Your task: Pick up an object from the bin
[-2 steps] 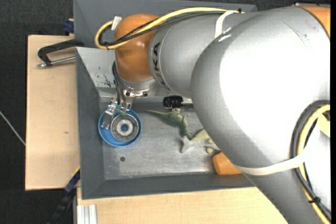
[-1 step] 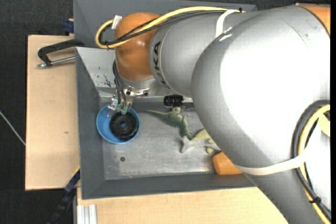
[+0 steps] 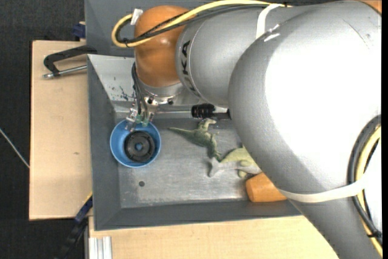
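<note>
**Pincer at rim of blue cup, left side of bin**

My arm (image 3: 303, 100) comes in from the right and covers the bin's right half and its far right corner

bin (image 3: 100, 148): grey metal, floor mostly bare along the near edge

orange cover (image 3: 154, 51) on my wrist sits over the far left part of the floor, with the yellow cable (image 3: 182, 15) looping across the top of it

blue cup (image 3: 118, 145): round, upright, mouth up, dark inside. It stands on the floor just beside the left wall, about midway along it

pincer (image 3: 140, 118) points down at the cup's far rim, touching it or just above it. Can't tell which, and can't tell if it's apart, together or clamped on the rim

dark green dinosaur (image 3: 203, 135): toy, lying mid-floor, well right of the cup

pale green dinosaur (image 3: 233, 159): toy, just beside the dark one on its near-right side, partly under my arm

orange lump (image 3: 262, 190): at the near edge toward the right corner, half hidden by my arm, kind unclear

black stub (image 3: 203, 110): short, dark, just past the dark dinosaur by my wrist. Loose item or part of me, can't tell
</note>
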You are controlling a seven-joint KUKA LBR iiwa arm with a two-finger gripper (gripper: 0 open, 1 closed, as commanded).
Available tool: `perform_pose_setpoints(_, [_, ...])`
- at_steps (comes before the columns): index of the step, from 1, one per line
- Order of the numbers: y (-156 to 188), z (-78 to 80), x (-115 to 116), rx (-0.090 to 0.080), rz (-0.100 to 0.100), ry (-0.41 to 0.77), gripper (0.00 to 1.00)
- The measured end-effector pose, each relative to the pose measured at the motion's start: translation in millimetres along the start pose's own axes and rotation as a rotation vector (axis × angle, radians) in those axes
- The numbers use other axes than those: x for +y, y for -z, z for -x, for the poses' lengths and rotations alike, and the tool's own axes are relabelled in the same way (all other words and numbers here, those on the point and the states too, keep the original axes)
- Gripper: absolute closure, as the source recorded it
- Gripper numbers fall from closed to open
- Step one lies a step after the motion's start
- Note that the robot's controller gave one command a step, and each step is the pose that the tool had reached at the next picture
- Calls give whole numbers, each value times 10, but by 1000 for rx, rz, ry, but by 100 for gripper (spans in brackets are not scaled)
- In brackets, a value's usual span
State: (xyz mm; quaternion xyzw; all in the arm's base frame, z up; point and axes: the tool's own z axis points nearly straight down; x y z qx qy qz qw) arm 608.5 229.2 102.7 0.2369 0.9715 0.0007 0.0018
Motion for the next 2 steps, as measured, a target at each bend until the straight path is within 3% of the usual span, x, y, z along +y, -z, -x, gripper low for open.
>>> perform_pose_setpoints(1, [591,19,17,-3,5,1,100])
perform_pose_setpoints(2, [893,28,35,-1,5,3,100])
